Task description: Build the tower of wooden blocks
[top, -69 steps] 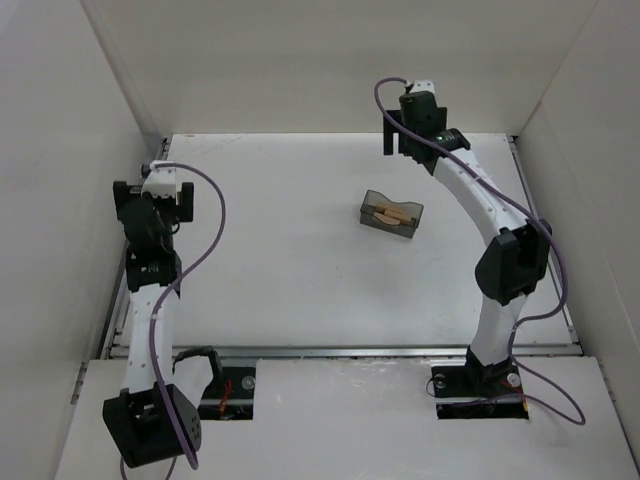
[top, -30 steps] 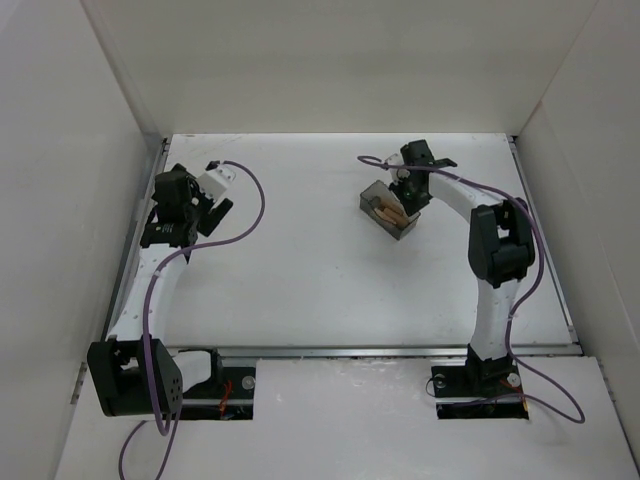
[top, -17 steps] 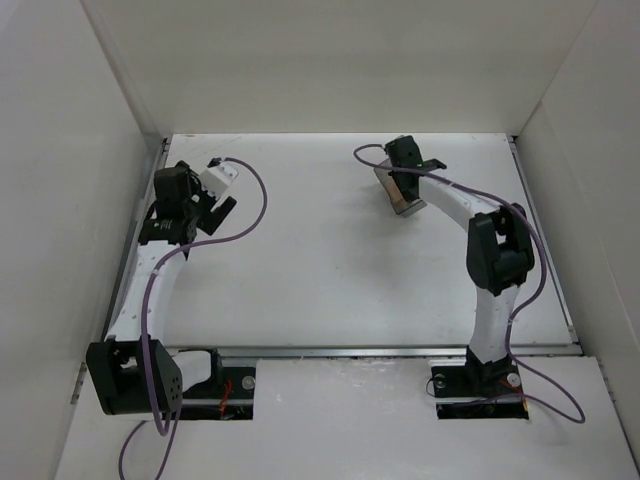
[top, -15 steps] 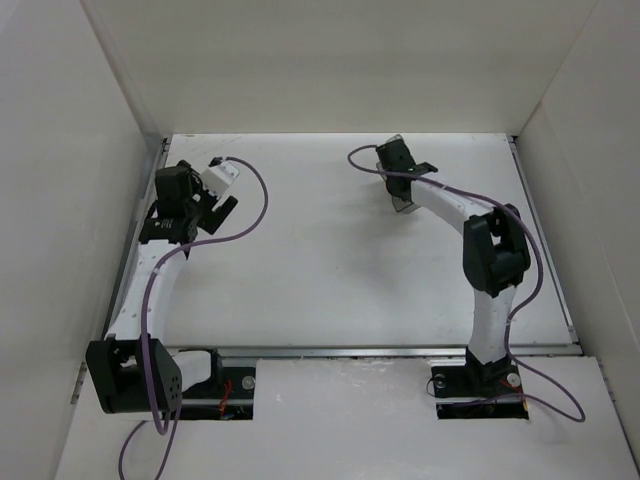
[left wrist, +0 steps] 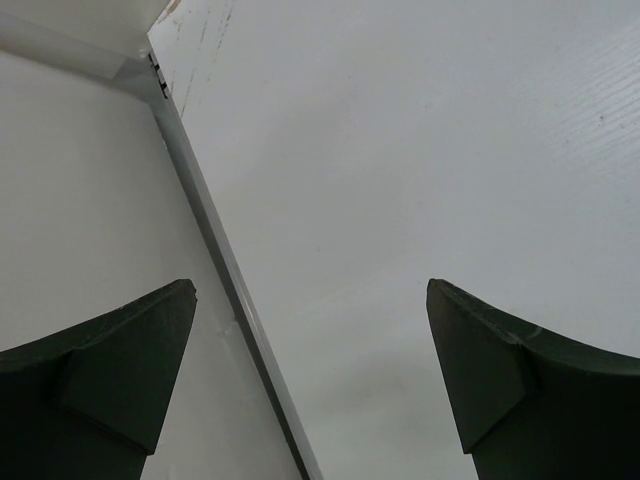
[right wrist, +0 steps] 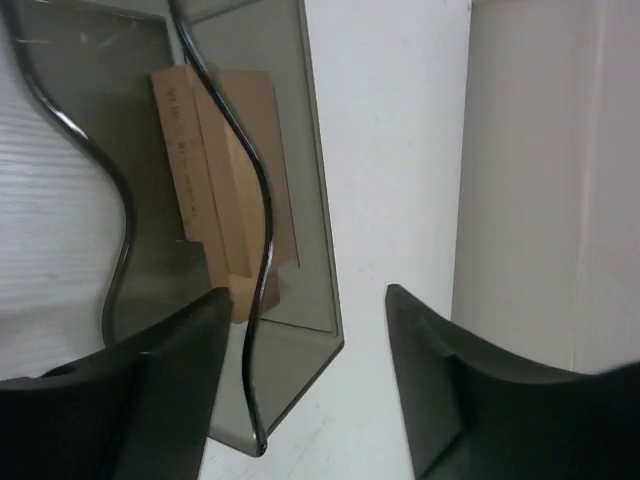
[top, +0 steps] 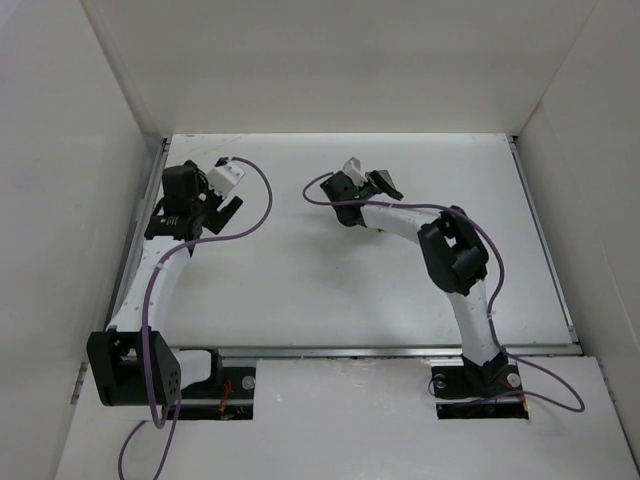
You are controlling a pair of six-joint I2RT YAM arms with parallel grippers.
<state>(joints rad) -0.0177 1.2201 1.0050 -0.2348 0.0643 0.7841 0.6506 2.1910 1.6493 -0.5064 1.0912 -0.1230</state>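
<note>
Right gripper (right wrist: pixel 308 292) is on the grey container (right wrist: pixel 312 230), fingers apart with the container's near end sitting between them. The left finger overlaps the plastic and a sliver of white shows at the right finger, so I cannot tell whether it is actually clamping. Just ahead of those fingers, inside the container, lie the wood blocks (right wrist: pixel 225 170), pale tan pieces packed flat against each other. Nothing is stacked yet.

They look light, rigid and smooth, so likely to skate or tip under a careless pinch. I'd take each one across its narrow long faces near the middle, once it is clear of the plastic walls.

Left gripper (left wrist: pixel 310 285) hangs spread wide over bare table (left wrist: pixel 450 150), holding nothing, well away from the blocks.
</note>
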